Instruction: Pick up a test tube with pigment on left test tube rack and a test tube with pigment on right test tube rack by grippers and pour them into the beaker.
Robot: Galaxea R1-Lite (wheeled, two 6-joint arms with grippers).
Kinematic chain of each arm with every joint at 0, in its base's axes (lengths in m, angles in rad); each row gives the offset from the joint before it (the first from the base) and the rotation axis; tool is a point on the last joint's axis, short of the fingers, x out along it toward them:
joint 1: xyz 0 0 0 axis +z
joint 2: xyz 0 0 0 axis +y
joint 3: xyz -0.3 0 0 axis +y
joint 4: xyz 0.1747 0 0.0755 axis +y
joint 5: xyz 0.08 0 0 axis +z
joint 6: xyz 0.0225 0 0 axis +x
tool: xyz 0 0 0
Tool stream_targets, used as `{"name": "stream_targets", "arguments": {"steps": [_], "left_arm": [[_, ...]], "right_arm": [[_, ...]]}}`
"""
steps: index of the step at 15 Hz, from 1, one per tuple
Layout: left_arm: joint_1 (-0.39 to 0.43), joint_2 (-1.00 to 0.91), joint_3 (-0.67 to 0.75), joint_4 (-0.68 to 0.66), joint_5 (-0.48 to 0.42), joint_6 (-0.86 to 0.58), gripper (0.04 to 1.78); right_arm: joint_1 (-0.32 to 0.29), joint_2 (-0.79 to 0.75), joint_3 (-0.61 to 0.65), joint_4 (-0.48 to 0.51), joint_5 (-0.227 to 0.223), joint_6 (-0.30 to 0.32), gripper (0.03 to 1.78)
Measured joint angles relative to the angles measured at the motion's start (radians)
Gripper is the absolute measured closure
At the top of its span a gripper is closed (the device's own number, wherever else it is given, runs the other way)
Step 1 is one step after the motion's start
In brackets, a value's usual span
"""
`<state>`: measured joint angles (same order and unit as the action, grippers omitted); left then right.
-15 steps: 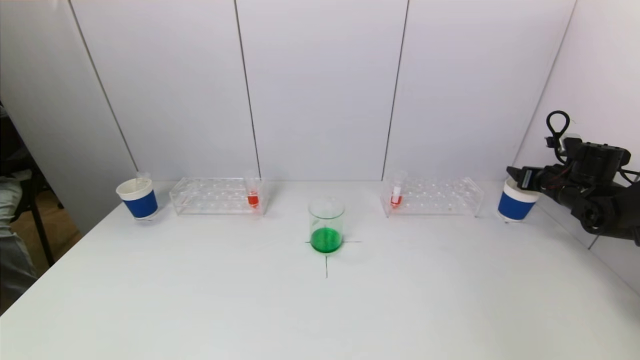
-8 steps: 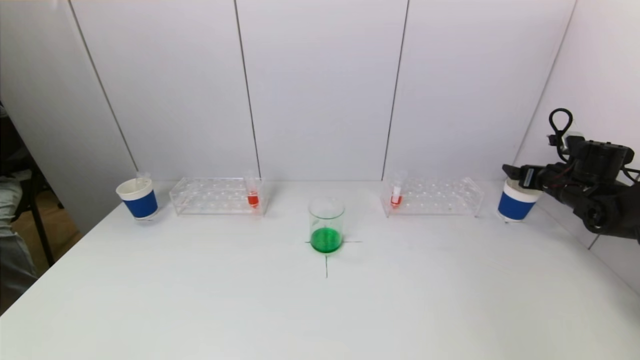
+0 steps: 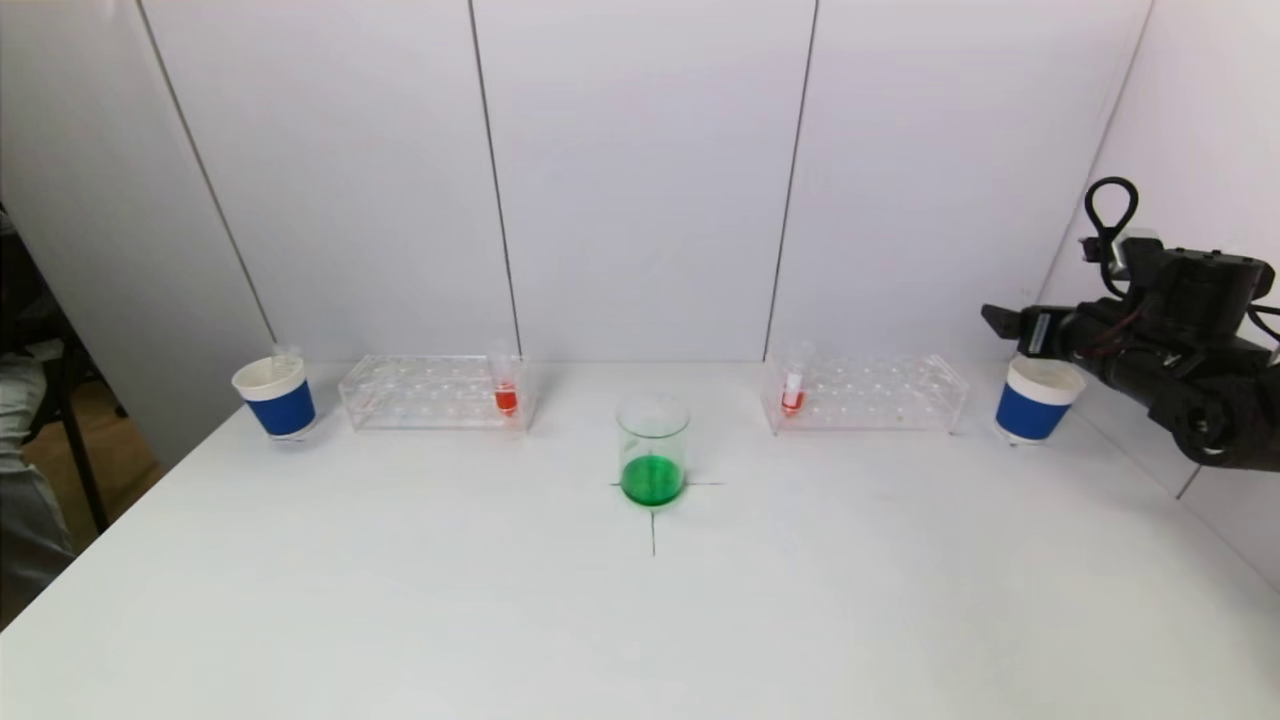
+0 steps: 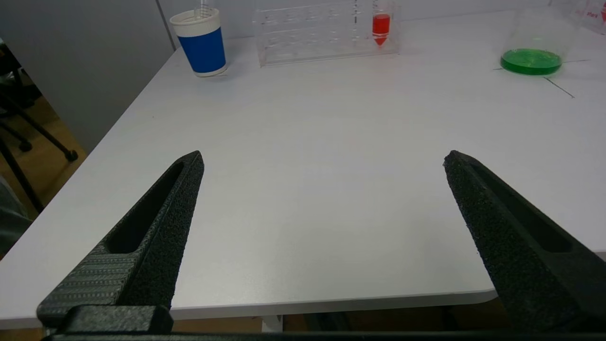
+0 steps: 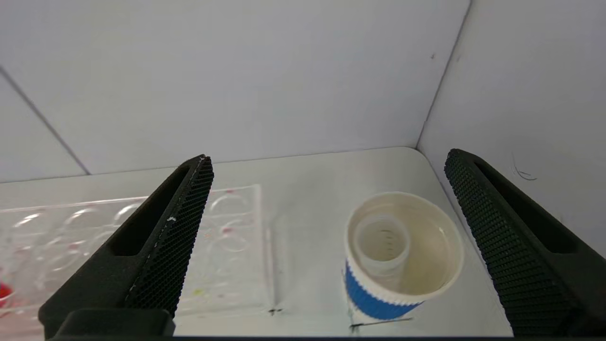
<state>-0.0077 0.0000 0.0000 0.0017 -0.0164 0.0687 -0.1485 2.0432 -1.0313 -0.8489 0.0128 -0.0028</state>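
Observation:
A glass beaker with green liquid stands mid-table. The left clear rack holds a test tube with red pigment at its right end. The right rack holds a tube with red pigment at its left end. My right gripper is open and empty, above and just in front of the right blue cup; an empty clear tube stands in that cup. My left gripper is open and empty at the table's near left edge, outside the head view.
A blue cup with a clear tube stands left of the left rack. Wall panels close in behind the racks and on the right. A black cross is marked under the beaker. A chair and a person's leg are at far left.
My right gripper has risen and moved left, away from the right cup's rim. Nothing else has moved.

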Motion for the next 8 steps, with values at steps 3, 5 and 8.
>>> {"name": "stream_targets", "arguments": {"steps": [3,5,8], "left_arm": [[0.000,0.000,0.000,0.000,0.000,0.000,0.05],[0.000,0.000,0.000,0.000,0.000,0.000,0.05],[0.000,0.000,0.000,0.000,0.000,0.000,0.05]], "right_arm": [[0.064,-0.138,0.121,0.000,-0.026,-0.004,0.04],[0.089,-0.243,0.211,0.000,-0.032,-0.011,0.04],[0.115,-0.426,0.374,0.001,-0.046,-0.022,0.04]]}}
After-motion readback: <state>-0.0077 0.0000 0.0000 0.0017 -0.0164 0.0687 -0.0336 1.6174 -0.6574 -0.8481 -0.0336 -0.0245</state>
